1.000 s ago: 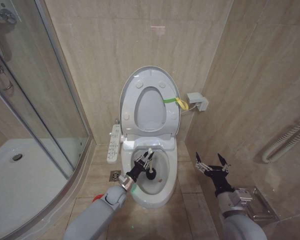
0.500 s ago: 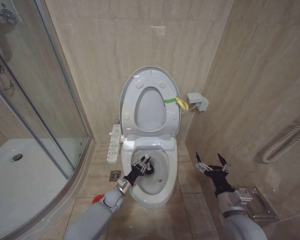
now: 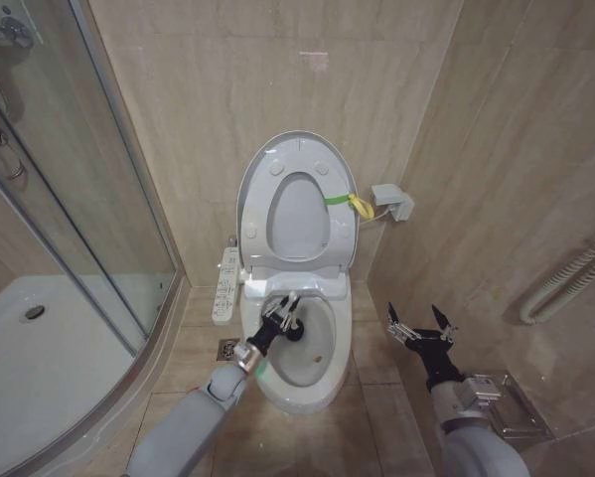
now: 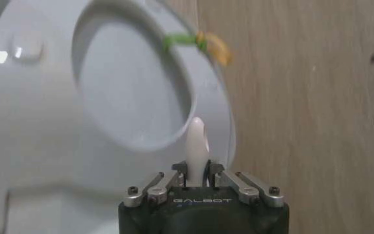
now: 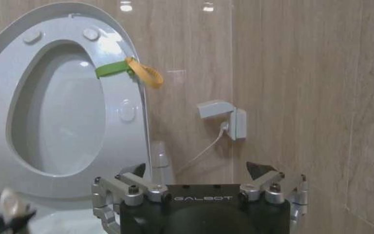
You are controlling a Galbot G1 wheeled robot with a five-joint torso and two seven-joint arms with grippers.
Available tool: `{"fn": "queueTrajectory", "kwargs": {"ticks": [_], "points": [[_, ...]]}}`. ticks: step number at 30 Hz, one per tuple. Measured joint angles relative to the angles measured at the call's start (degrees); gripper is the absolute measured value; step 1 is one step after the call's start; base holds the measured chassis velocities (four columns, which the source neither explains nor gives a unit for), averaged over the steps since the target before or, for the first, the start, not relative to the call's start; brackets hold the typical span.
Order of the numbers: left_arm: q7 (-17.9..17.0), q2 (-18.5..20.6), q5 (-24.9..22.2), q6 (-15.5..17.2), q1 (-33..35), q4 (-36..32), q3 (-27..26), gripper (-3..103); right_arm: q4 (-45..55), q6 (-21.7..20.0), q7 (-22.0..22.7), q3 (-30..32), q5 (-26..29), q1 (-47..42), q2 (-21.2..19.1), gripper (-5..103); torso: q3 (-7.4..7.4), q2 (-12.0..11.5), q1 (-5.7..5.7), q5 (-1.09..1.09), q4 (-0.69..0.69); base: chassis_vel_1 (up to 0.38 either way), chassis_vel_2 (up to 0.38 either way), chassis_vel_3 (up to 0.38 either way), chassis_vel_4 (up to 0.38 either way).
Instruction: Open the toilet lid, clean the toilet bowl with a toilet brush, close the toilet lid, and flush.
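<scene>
The toilet lid (image 3: 244,197) stands upright against the wall with the seat ring (image 3: 277,164) raised in front of it; a green-yellow band (image 3: 343,200) hangs at its side. Below lies the open toilet bowl (image 3: 317,360). My left gripper (image 3: 281,316) reaches into the bowl's back left part, shut on the toilet brush, whose dark head (image 3: 294,332) is down in the basin. In the left wrist view the pale handle (image 4: 196,141) sticks up between the shut fingers. My right gripper (image 3: 419,324) hovers open to the right of the toilet, holding nothing.
A glass shower enclosure (image 3: 88,209) and its curved tray (image 3: 49,358) fill the left. A control panel (image 3: 225,286) hangs beside the toilet above a floor drain (image 3: 227,350). A wall socket (image 3: 391,202), a corrugated hose (image 3: 565,278) and a metal rack (image 3: 506,402) are on the right.
My left gripper has moved the brush slightly within the bowl. The right arm has not moved.
</scene>
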Motion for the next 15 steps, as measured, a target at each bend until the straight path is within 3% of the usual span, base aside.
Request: {"fn": "queueTrajectory", "kwargs": {"ticks": [9,15], "points": [[-2.87,1.42,0.49,2.39,3.15,-11.83,1.49,21,0.0,0.0,0.0,0.0,0.0,0.0,0.0,100,0.0,0.0,0.0,0.0,0.01,0.0,0.0,0.0,0.0],[-3.39,1.61,0.83,2.87,4.11,-14.82,3.1,21,0.0,0.0,0.0,0.0,0.0,0.0,0.0,100,0.0,0.0,0.0,0.01,0.01,0.0,0.0,0.0,0.0]]}}
